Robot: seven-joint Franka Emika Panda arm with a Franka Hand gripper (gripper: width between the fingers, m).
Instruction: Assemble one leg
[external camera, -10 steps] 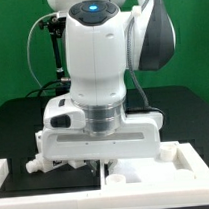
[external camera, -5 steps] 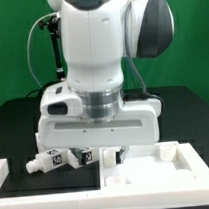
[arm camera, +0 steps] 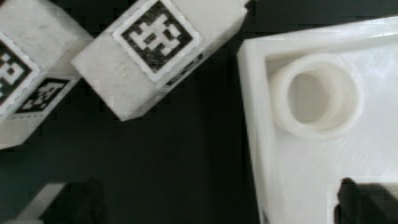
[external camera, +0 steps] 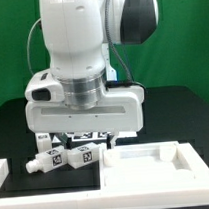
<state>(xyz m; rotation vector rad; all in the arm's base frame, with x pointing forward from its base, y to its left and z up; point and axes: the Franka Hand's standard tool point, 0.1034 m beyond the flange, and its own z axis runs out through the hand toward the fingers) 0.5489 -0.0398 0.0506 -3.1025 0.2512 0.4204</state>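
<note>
Leg (arm camera: 157, 52) lies loose on the black table (arm camera: 222, 120), outside the gripper (arm camera: 214, 200); the jaws stand wide apart and grip nothing, one dark finger (arm camera: 68, 200) at each side of the wrist view, with table and the rim of the white panel (arm camera: 294, 170) between them. The leg shows a black-and-white square tag on its upper face; it lies tilted, just beside the panel's edge, though I cannot tell whether they touch. A round socket (arm camera: 320, 95) sits in the panel near that edge. A second leg (arm camera: 27, 70), also tagged, lies just beyond the first. In the exterior view both posts lie under the gripper body, the nearer one (external camera: 84, 157) close to the panel, the other (external camera: 48, 162) toward the exterior view's left, its narrower stub end pointing that way; a green backdrop (external camera: 9, 48) stands behind.
</note>
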